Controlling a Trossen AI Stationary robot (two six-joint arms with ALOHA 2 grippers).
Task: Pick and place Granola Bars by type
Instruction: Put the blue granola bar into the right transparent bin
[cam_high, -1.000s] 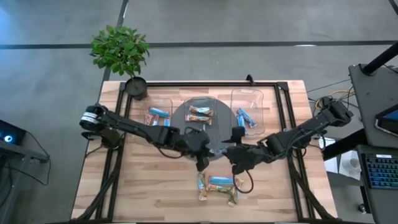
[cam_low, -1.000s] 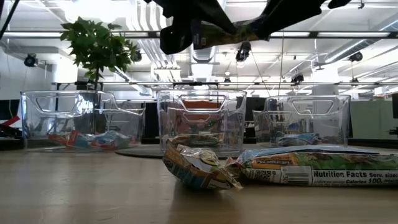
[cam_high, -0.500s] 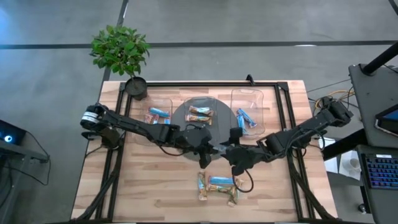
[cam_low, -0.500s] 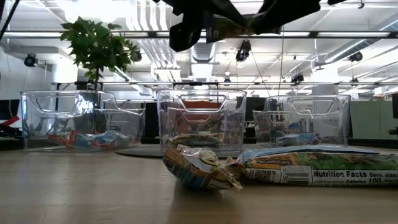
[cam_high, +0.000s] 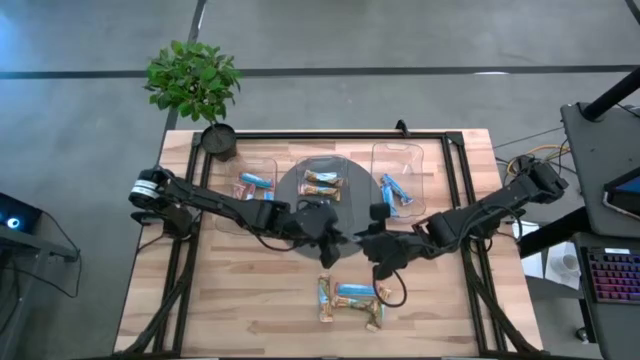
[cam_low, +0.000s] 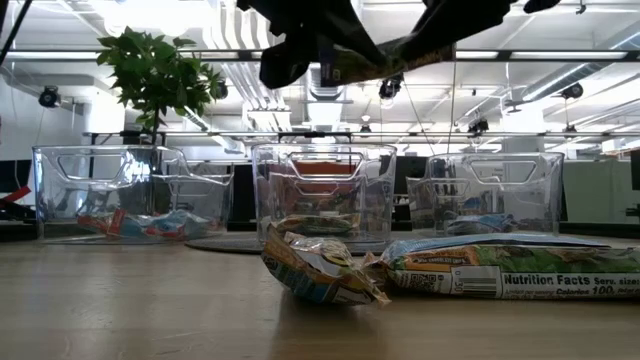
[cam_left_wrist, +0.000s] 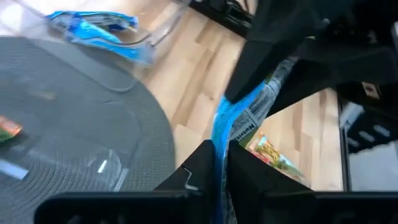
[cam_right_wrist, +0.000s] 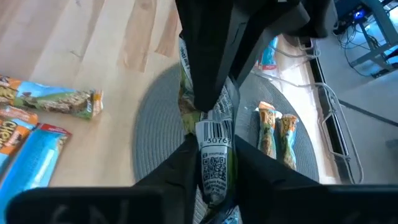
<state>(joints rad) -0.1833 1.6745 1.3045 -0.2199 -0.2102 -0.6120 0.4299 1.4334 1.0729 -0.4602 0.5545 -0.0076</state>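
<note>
One granola bar (cam_low: 372, 62) in a green, silver and blue wrapper hangs in the air over the middle of the table, above the near edge of a grey round mat (cam_high: 300, 190). My left gripper (cam_high: 338, 243) and my right gripper (cam_high: 372, 248) meet tip to tip, each shut on this bar. Four more granola bars (cam_high: 350, 300) lie in a small pile on the wood near the front edge. Other bars lie in three clear bins at the back. My left gripper pinches the bar's blue edge (cam_left_wrist: 219, 127) between its two fingers, coming from the table's left. The bar is lifted clear and runs on into the other gripper. My right gripper pinches the bar's barcode end (cam_right_wrist: 215, 142) between its two fingers, coming from the table's right. The bar stretches away from the fingers toward the left gripper, clear of the table.
The left bin (cam_high: 250, 185) holds mixed bars, the middle bin (cam_high: 322, 183) stands on the mat with tan and green bars, and the right bin (cam_high: 398, 185) holds blue ones. A potted plant (cam_high: 195, 85) stands at the far left corner. Bare wood lies at the front left.
Both grippers have hardly moved, and their tips still meet over the mat's near edge. The bar has stayed up in the air between them.
</note>
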